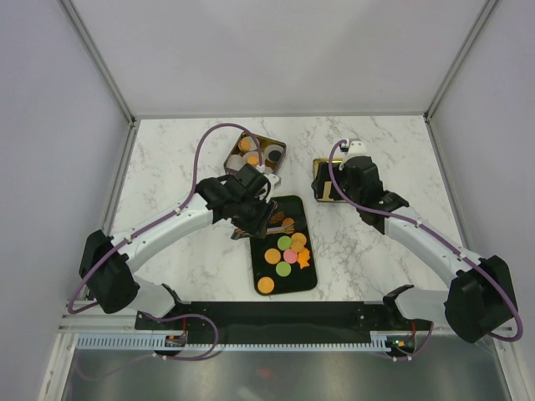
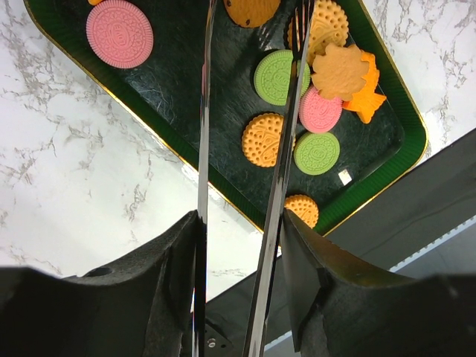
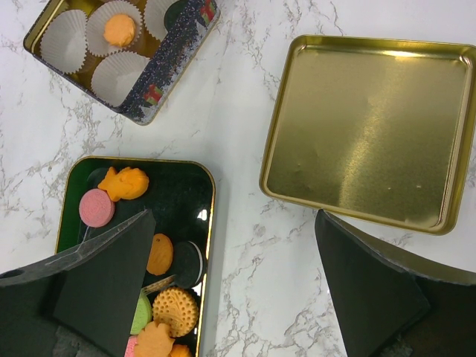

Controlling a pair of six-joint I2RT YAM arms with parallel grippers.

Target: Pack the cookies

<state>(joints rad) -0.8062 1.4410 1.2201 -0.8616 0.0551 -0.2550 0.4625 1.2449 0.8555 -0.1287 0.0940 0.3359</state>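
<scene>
Left claw (image 2: pixel 240 223) grips tongs (image 2: pixel 279 186), blades apart and empty, tips above cookies (image 2: pixel 275 76) lying on the tray (image 2: pixel 171 97). Right claw (image 3: pixel 234 223) gapes empty over the lid (image 3: pixel 372 126). Risk: overlapping cookies may shift or flip onto the worktop (image 2: pixel 74 171) if pinched off-centre.

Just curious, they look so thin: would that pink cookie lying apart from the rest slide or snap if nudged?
Likely slide: the pink cookie lies flat on the smooth dark tray. It looks thin and stiff, so a hard pinch might crack it. Lying on its face, it should not roll.
</scene>
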